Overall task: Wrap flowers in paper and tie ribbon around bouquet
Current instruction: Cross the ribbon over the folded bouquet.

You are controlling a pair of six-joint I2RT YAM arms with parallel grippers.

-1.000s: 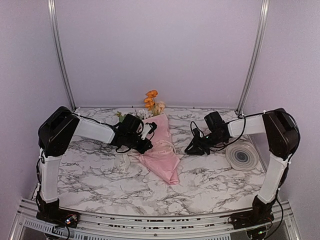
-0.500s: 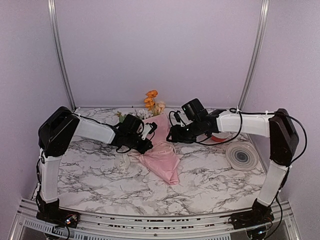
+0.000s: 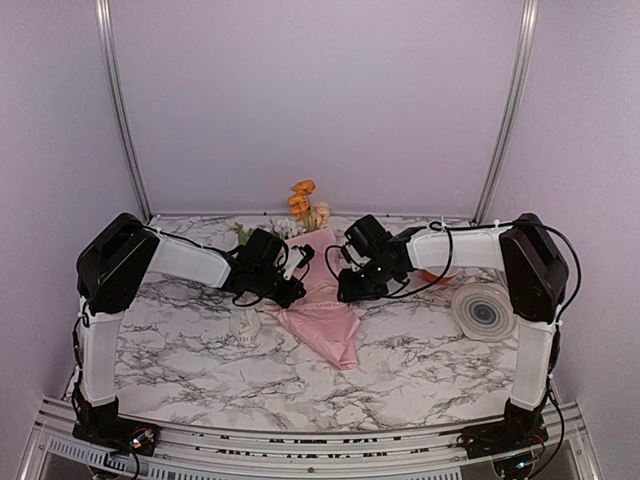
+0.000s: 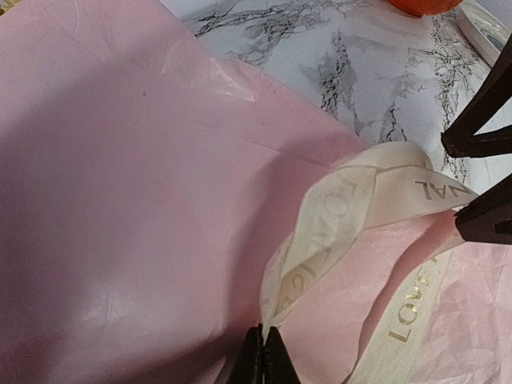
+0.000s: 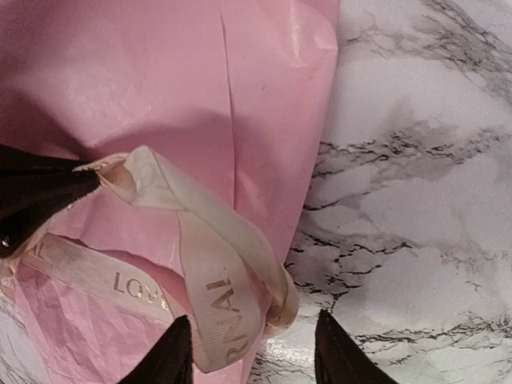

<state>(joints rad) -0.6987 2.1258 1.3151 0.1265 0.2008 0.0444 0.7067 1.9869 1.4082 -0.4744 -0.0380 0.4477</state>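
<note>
The bouquet [image 3: 325, 300] is lying mid-bench [image 3: 430, 350], its narrow end pointing toward 6 o'clock. The flowers [image 3: 305, 205] are poking out at 12 o'clock, with their stems hidden inside the pink paper [image 4: 120, 200]. The ribbon [image 4: 352, 200] is arching in a loop over the paper, its lettering only partly readable. At the cone's 9 o'clock, the left claw [image 4: 262, 356] is pinching the ribbon with its jaws closed. At 3 o'clock, the right claw [image 5: 254, 320] is standing open with the loop hanging between its fingers; whether they are touching it is unclear. An orange object [image 4: 424, 4] is being cut off by the left wrist view's top edge.
</note>
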